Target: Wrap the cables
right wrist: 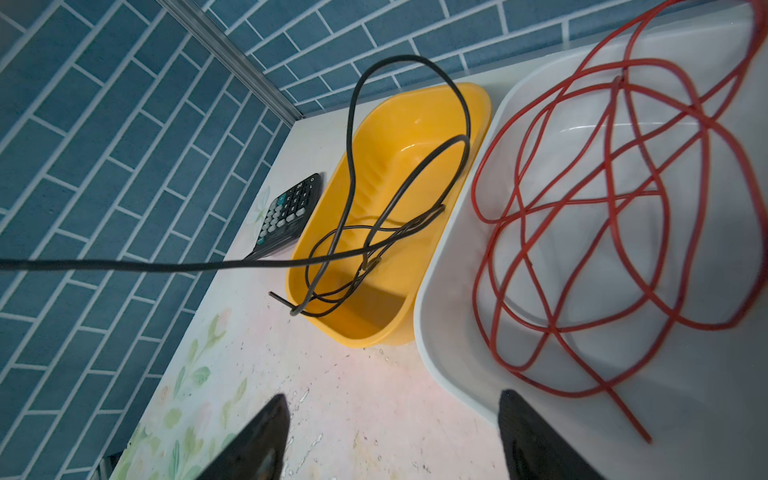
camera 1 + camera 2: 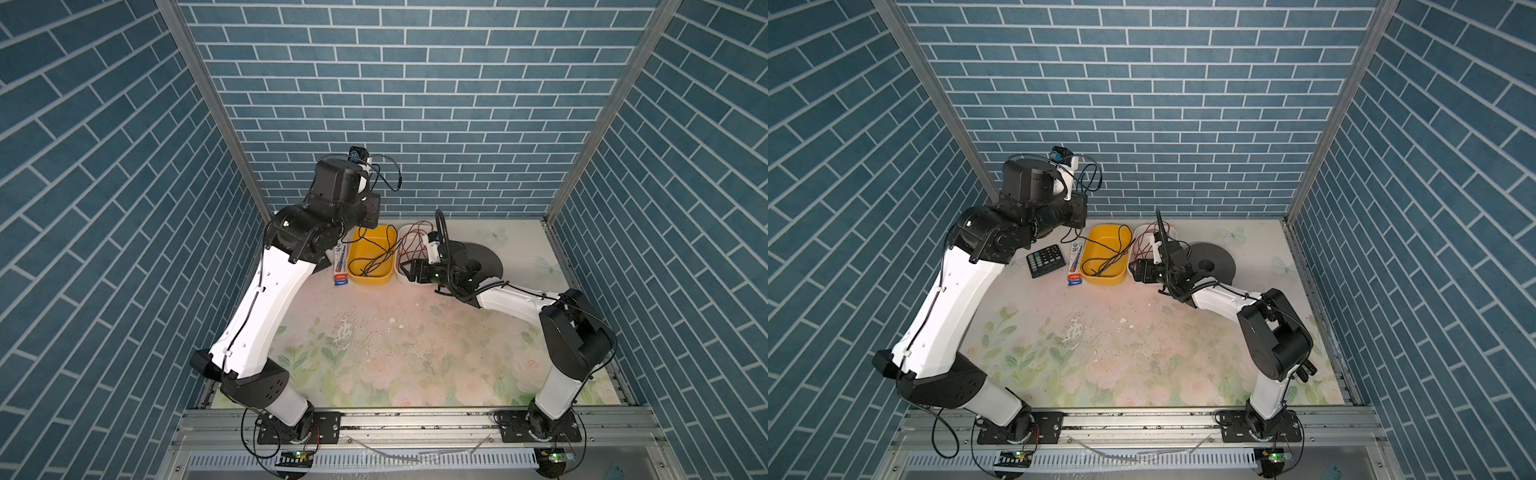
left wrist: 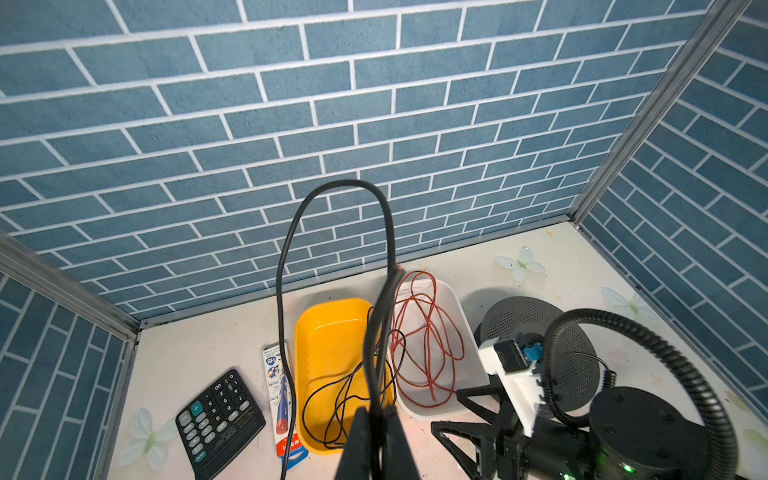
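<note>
Here, black cable (image 3: 286, 257) clamped inside left gripper (image 3: 376, 412).

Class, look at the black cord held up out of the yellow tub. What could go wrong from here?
1. The left hand is shut on the black cord, whose loops lie tangled in the yellow tub. A pull may knot them or drag the tub.
2. The right hand is open at the white tub rim, close to the red wire. It might catch that wire instead.
</note>
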Motion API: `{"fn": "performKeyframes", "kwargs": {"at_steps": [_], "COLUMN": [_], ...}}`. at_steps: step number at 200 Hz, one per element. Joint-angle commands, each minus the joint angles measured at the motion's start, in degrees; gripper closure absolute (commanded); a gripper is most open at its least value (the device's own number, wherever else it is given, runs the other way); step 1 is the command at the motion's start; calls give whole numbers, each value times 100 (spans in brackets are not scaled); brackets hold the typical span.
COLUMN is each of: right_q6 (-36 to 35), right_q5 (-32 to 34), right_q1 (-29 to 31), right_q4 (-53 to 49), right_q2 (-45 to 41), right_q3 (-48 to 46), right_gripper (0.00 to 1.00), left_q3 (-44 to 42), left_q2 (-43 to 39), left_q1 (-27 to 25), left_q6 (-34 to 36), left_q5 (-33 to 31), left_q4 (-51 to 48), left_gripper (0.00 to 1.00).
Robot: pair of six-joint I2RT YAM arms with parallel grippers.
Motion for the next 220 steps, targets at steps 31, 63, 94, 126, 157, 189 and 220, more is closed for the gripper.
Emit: {"fn": "performKeyframes", "kwargs": {"at_steps": [31, 63, 94, 126, 157, 189, 220], "right_q6": [160, 260, 462, 498, 458, 415, 269], "right_q5": [-98, -117, 37, 270, 477, 559, 616], "right_q1": [231, 279, 279, 279, 277, 279, 279], "right_q4": [487, 736, 737, 741, 441, 373, 296], "right_q2": [819, 1241, 1629, 1940, 2227, 2440, 2434], "right_q3": [976, 1374, 1844, 2159, 2512, 2689, 2770], "right_gripper": [18, 10, 10, 20, 30, 59, 83], "left_q3": [-249, -349, -461, -491, -563, -711, -877], "left_q2": [-114, -155, -249, -340, -505, -679, -846], "left_q1": [-31, -39, -49, -52, -49, -49, -49], "left_q6": [39, 1, -10, -8, 10, 19, 2], "left_q5": [-40, -11, -6, -10, -74, -154, -189], "left_q4": [153, 177, 223, 155, 117, 122, 134], "left_gripper": [100, 100, 100, 100, 100, 100, 100]}}
